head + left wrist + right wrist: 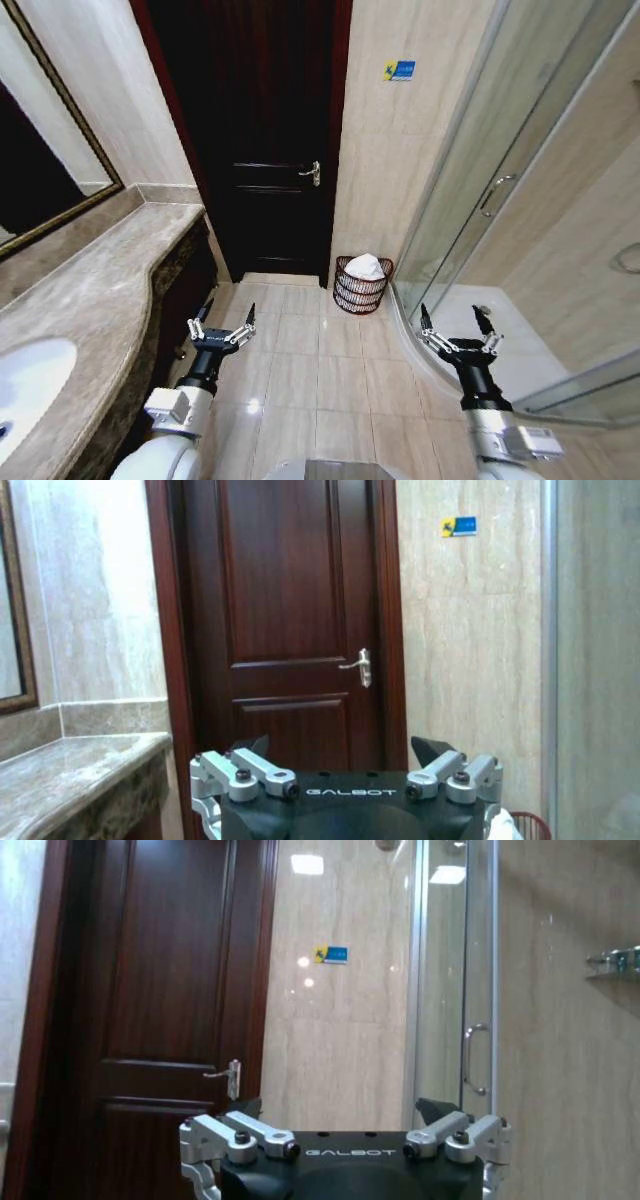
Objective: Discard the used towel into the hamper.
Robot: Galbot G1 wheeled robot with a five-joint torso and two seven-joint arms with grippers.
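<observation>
The hamper (361, 287), a dark red-brown wire basket, stands on the floor against the wall between the door and the shower glass. A white towel (366, 266) lies bunched inside it, rising above the rim. My left gripper (226, 321) is open and empty, held low over the floor beside the counter, well short of the hamper. My right gripper (459, 325) is open and empty too, near the curved shower base. The left wrist view catches the left gripper (342, 748) facing the door, with the hamper's rim (532, 825) and a bit of towel (503, 826) at the corner. The right gripper (340, 1107) spreads before the wall.
A dark wooden door (262, 140) is shut straight ahead. A marble counter (90, 280) with a white sink (25, 392) runs along the left, under a mirror (35, 170). The glass shower enclosure (520, 190) fills the right. Tiled floor (310, 370) lies open between.
</observation>
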